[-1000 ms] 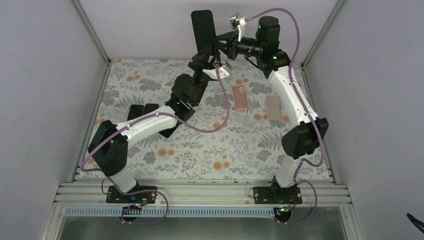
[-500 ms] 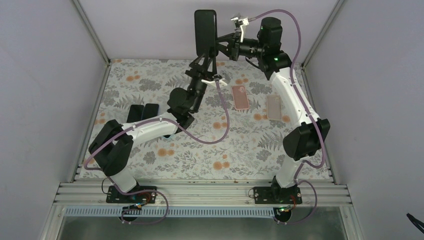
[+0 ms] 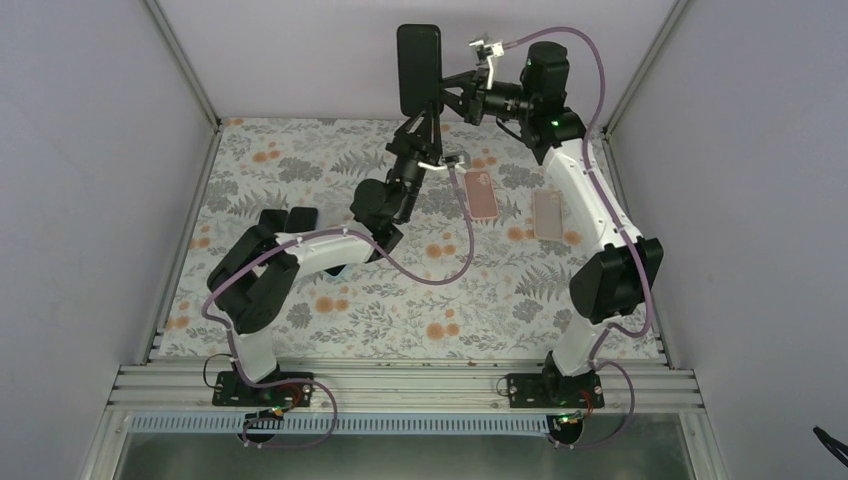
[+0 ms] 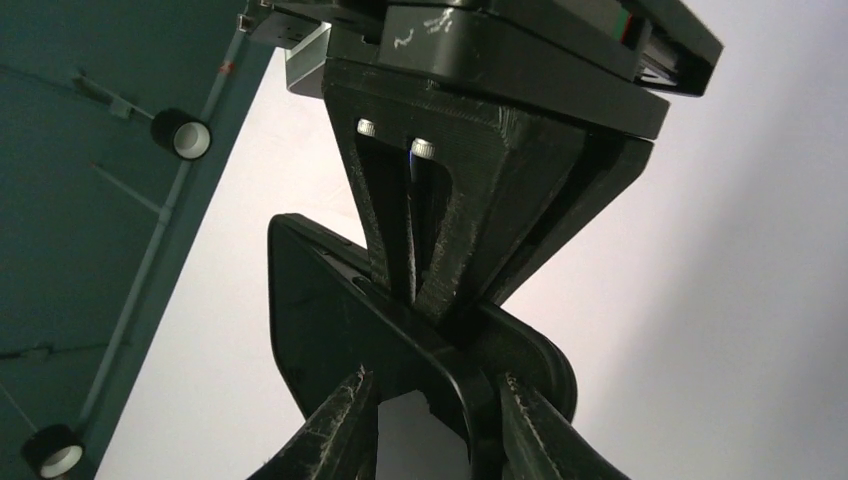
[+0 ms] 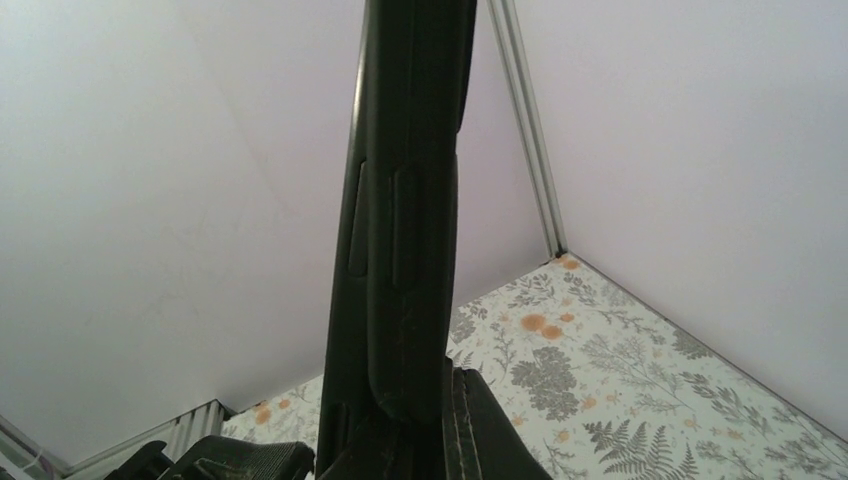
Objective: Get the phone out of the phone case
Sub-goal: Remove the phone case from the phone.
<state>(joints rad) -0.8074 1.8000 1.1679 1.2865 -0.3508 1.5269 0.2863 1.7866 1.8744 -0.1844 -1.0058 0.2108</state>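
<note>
A ribbed aluminium rail (image 3: 400, 385) runs along the near edge and carries the bases of both arms. Beyond it, a pale cloth printed with grey ferns and orange flowers (image 3: 400, 320) covers the table. At mid-left, two dark flat rectangular cases (image 3: 283, 222) lie side by side on the cloth, partly hidden by the left arm. Farther back and to the right lie a pink phone case (image 3: 481, 193) and, just beside it but apart, a pale beige phone case (image 3: 547, 215).

Past these, near the back wall, the black slab-shaped phone in its black case (image 3: 418, 68) is held upright, well above the cloth. The right gripper (image 3: 443, 88) reaches in from the right and is clamped on its lower part. The left gripper (image 3: 424, 108) comes up from below. In the left wrist view its fingers (image 4: 340, 425) stand either side of the phone's lower end, but I cannot tell whether they press on it.

Plain white walls (image 3: 90, 150) close in the left, back and right, joined at the far corners by slanting aluminium posts (image 3: 185, 65).
</note>
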